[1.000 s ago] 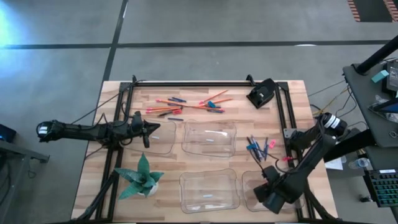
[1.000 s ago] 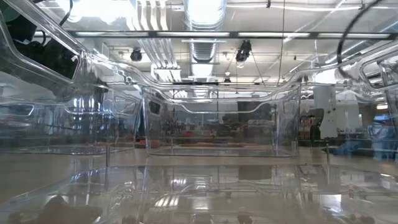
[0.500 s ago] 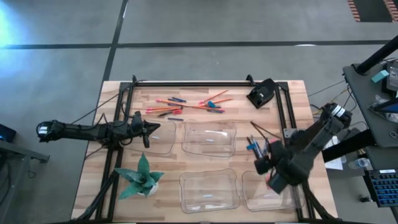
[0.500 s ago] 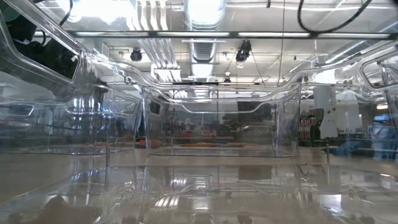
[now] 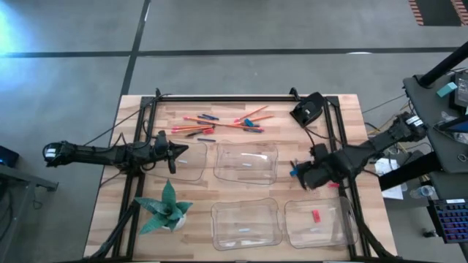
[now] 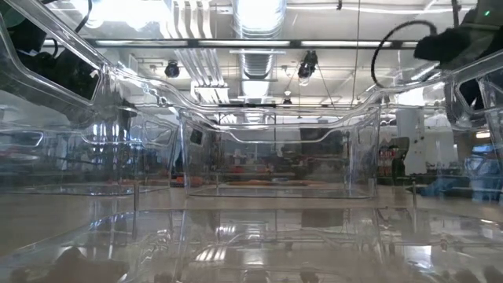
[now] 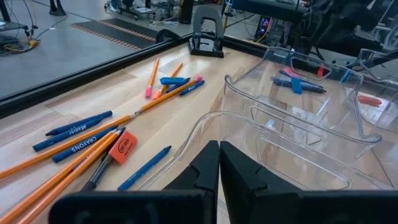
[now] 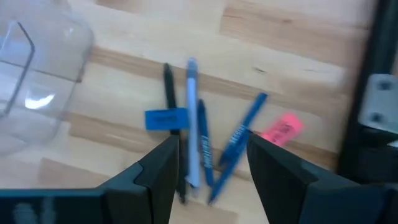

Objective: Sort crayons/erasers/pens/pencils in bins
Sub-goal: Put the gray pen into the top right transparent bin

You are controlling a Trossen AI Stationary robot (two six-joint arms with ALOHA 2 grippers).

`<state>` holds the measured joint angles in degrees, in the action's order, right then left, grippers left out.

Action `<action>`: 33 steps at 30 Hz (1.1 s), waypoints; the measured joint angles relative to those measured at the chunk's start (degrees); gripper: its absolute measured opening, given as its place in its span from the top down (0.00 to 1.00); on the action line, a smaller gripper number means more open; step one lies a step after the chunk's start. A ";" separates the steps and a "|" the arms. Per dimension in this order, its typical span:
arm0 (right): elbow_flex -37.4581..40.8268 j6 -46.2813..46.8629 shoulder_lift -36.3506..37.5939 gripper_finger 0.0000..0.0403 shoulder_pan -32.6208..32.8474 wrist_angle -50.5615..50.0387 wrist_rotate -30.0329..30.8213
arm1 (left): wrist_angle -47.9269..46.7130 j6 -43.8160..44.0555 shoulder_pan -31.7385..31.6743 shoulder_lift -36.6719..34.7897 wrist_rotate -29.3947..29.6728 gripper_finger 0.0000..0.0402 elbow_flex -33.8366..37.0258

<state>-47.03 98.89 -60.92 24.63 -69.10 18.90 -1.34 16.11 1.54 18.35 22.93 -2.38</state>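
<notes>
Surface: light wooden table with a black frame along its edges, standing on a grey concrete floor; the low view looks through clear plastic walls into a hall with ceiling ducts and lamps.

Landmark: the four clear bins, set in two rows at the table's middle.

Beyond the bins, toward the far edge: orange and red pencils scattered among short blue sticks; a red eraser lies among them; a black stand sits at the far right corner.

Right of the bins: a cluster of blue pens, a blue eraser and a pink eraser on bare wood; one red eraser lies inside the near right bin.

Near left of the bins: a green leafy plant.

Right gripper hangs over the cluster right of the bins, fingers spread apart, holding nothing.

Left gripper waits at the left bin's edge, fingers pressed together, empty.
</notes>
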 joint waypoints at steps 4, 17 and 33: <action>3.53 -5.08 0.25 0.55 -3.34 6.85 -0.76 | 0.00 -0.01 0.00 0.00 0.01 1.00 -0.01; 5.60 -14.07 -7.80 0.60 -7.55 8.36 -7.50 | 0.00 0.00 0.00 -0.02 0.01 1.00 -0.01; 6.93 -20.43 -13.78 0.63 -10.38 15.17 -10.99 | 0.00 0.00 0.02 0.00 0.00 1.00 0.00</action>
<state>-40.10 78.45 -74.70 14.25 -53.94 7.92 -1.34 16.12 1.56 18.35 22.94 -2.37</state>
